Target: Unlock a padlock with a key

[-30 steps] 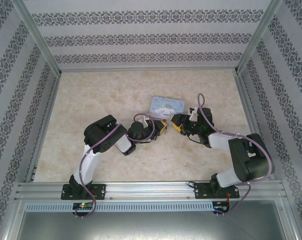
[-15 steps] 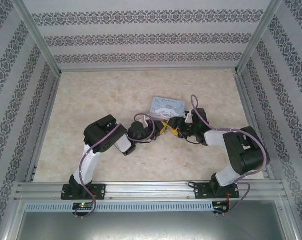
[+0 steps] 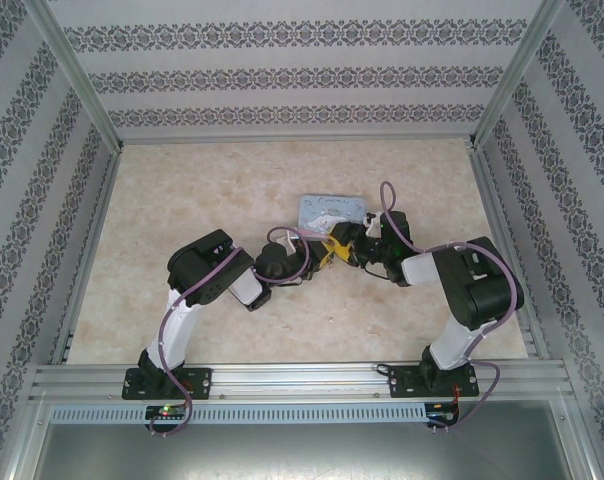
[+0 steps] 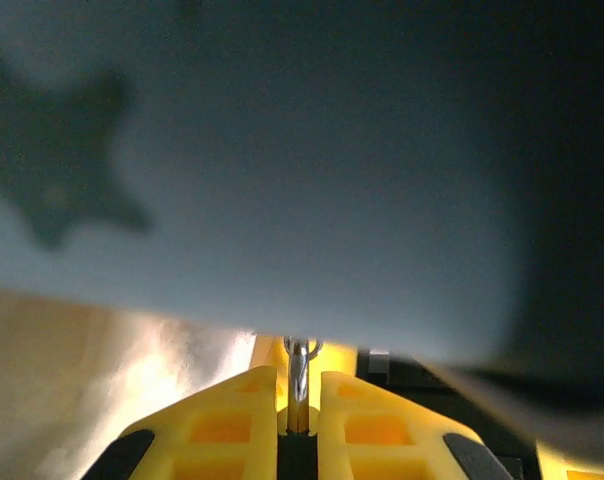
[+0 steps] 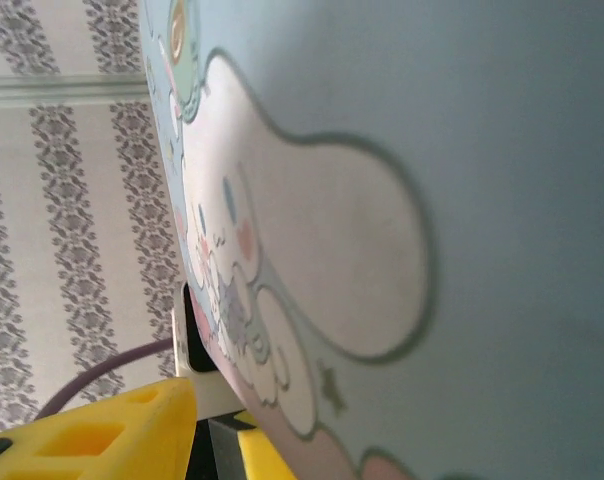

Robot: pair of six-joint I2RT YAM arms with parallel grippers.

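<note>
Left gripper [image 4: 298, 395] pressed together on a thin metal sliver we take for the key [image 4: 298, 365], just under the tin box [image 4: 282, 180]; right gripper [image 3: 349, 247] close beside it, partly open, the padlock's place unclear to us. We judge that a nudge from the right gripper or the box edge could twist the key loose; open table [image 3: 182, 200] lies leftward, while the box walls the far side.

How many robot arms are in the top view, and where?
2. The left arm reaches from the near-left base toward the tin box; the right arm reaches from the near-right base to the same box. None seems hidden.
</note>
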